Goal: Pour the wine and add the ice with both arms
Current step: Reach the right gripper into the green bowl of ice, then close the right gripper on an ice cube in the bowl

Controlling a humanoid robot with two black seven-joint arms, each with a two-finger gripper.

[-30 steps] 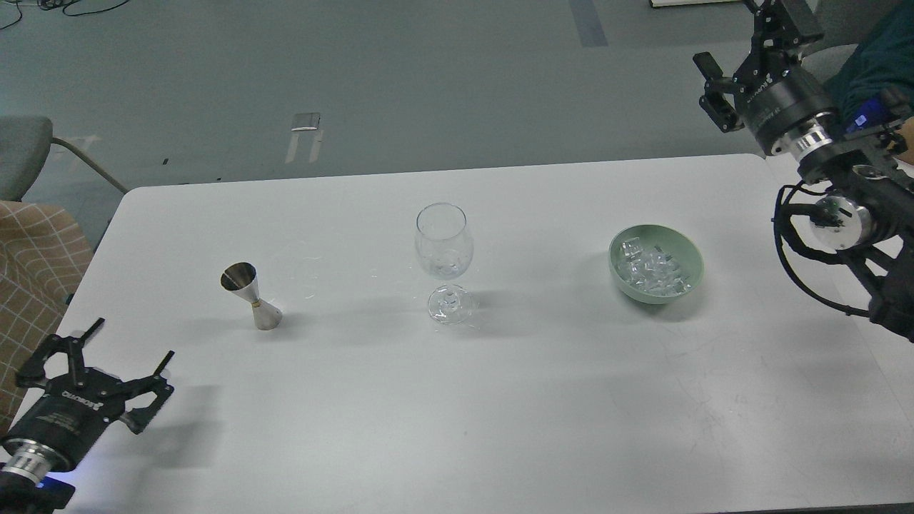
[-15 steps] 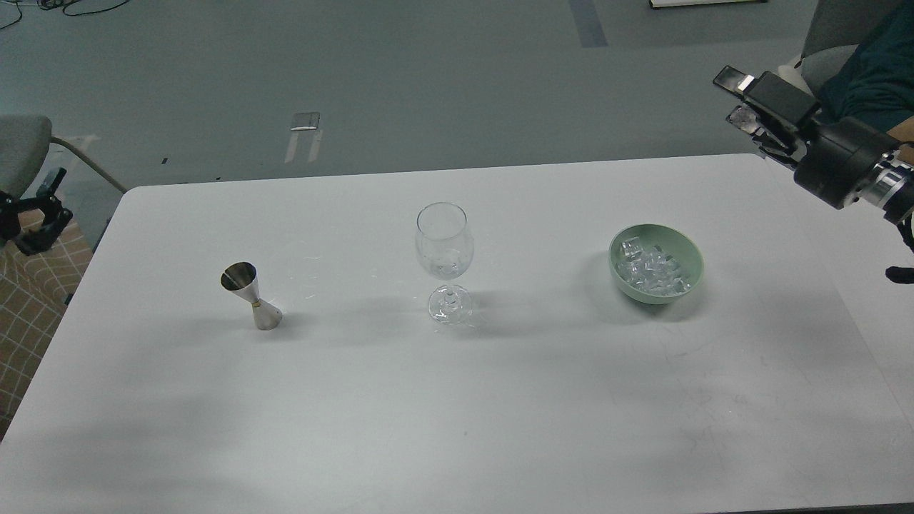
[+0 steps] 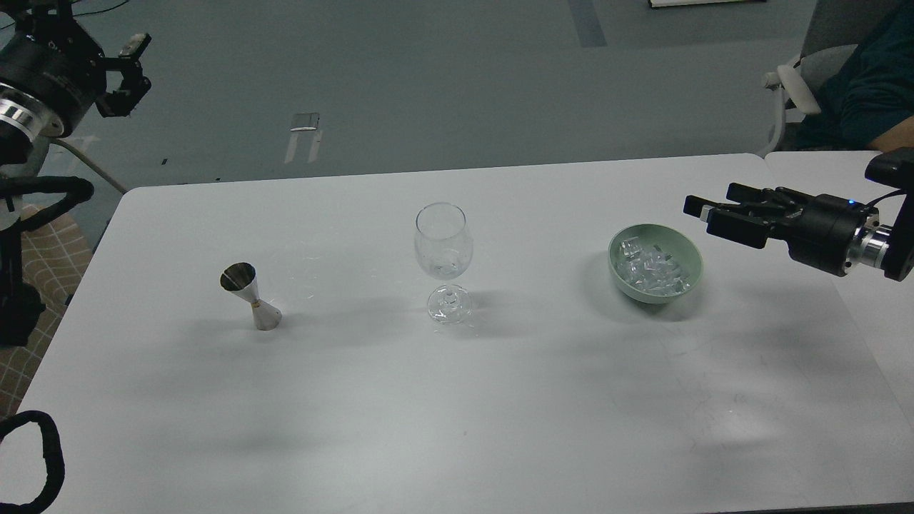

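A clear stemmed glass (image 3: pixel 443 243) stands upright at the table's middle. I cannot make out any wine in it. A steel jigger (image 3: pixel 250 296) stands to its left, and its contents do not show. A pale green bowl (image 3: pixel 690 251) to the right holds several clear ice cubes (image 3: pixel 651 271). My right gripper (image 3: pixel 705 215) hovers just right of the bowl's rim, pointing left, with its fingers a little apart and empty. My left gripper (image 3: pixel 134 68) is raised high at the far left, beyond the table's back edge, open and empty.
The white table (image 3: pixel 457 400) ends at a rounded back edge. A second table (image 3: pixel 821 168) abuts at the right. A seated person (image 3: pixel 867 86) and a chair are at the back right. A chair with a checked cloth (image 3: pixel 36 243) stands at the left.
My left arm rose from the table's front left corner to high at the far left. My right gripper came down from the far right corner to beside the bowl's rim.
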